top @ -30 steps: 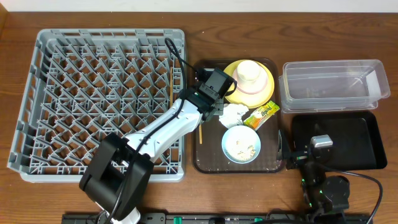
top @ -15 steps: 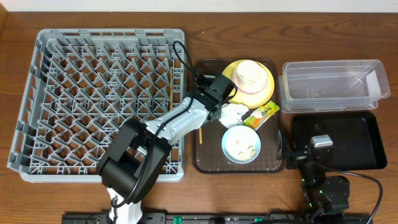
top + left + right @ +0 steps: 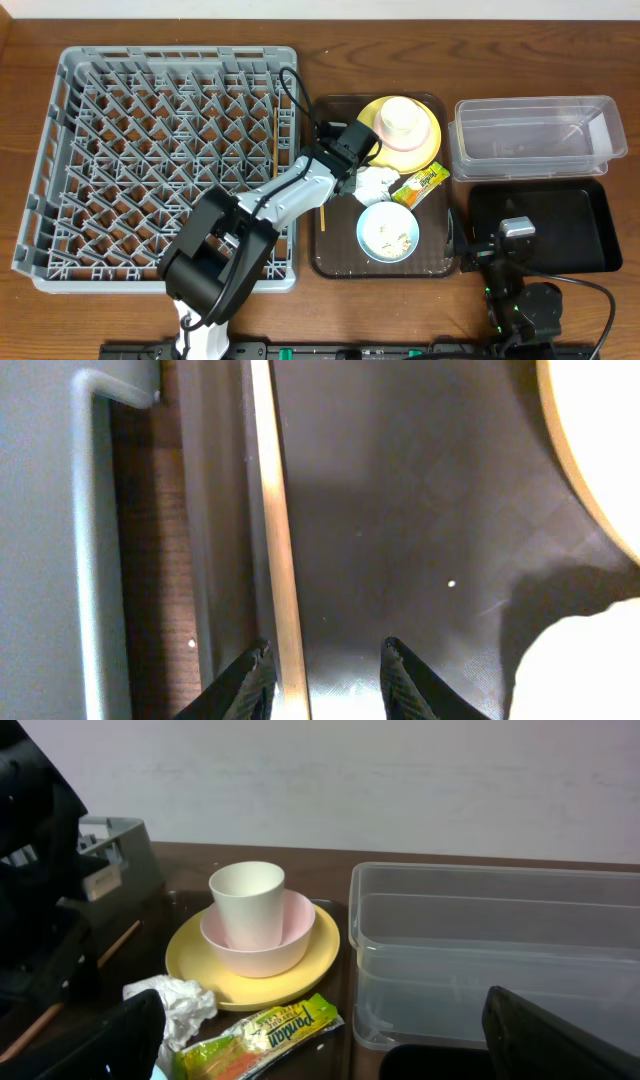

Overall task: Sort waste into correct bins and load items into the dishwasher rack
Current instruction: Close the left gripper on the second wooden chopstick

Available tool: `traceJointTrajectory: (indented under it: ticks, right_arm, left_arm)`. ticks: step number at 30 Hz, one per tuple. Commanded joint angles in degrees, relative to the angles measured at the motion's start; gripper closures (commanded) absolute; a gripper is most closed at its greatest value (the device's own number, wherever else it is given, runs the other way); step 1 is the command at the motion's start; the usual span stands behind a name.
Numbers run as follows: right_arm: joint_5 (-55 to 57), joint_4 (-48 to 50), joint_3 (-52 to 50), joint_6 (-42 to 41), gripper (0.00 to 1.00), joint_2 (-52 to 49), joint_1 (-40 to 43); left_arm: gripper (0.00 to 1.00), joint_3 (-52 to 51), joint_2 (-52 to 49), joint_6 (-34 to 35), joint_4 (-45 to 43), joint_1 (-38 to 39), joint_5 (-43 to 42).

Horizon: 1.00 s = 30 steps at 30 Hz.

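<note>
Wooden table (image 3: 400,310) beneath: left gripper (image 3: 325,660), jaws partly open, straddles a chopstick (image 3: 275,510) at the edge of the serving tray (image 3: 400,510); centre it before closing. Right gripper (image 3: 330,1050) stands wide open.

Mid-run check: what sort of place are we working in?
Probably a lab tabletop staged as a dish-clearing station: a grey dishwasher rack, a brown serving tray of used dishes, and a clear tub and black tray, all on a wooden table.

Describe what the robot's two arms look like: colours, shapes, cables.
The left arm has white links between black joints, a black cable looping beside its wrist. The right arm is black with a grey block on top. Its fingers are black.
</note>
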State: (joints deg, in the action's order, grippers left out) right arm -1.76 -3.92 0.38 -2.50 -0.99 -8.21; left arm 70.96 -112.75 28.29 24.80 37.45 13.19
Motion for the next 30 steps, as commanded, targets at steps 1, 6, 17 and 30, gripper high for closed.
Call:
traceJointTrajectory:
  ticks: [1, 6, 17, 30]
  right_arm:
    - [-0.22, -0.22, -0.09, 0.22, 0.01, 0.07, 1.07]
    - [-0.20, -0.22, -0.09, 0.22, 0.01, 0.07, 1.07]
    - [-0.20, -0.22, -0.09, 0.22, 0.01, 0.07, 1.07]
    - [-0.22, -0.22, -0.09, 0.24, 0.01, 0.07, 1.07]
  left_arm:
    - [0.62, -0.24, -2.36, -0.33, -0.04, -0.13, -0.33]
    - [0.63, -0.28, -4.11, -0.33, -0.02, -0.13, -1.55]
    - [0.75, -0.17, -3.98, -0.28, -0.33, -0.13, -9.88]
    - [0.81, -0.20, -3.98, -0.33, 0.42, -0.09, -10.23]
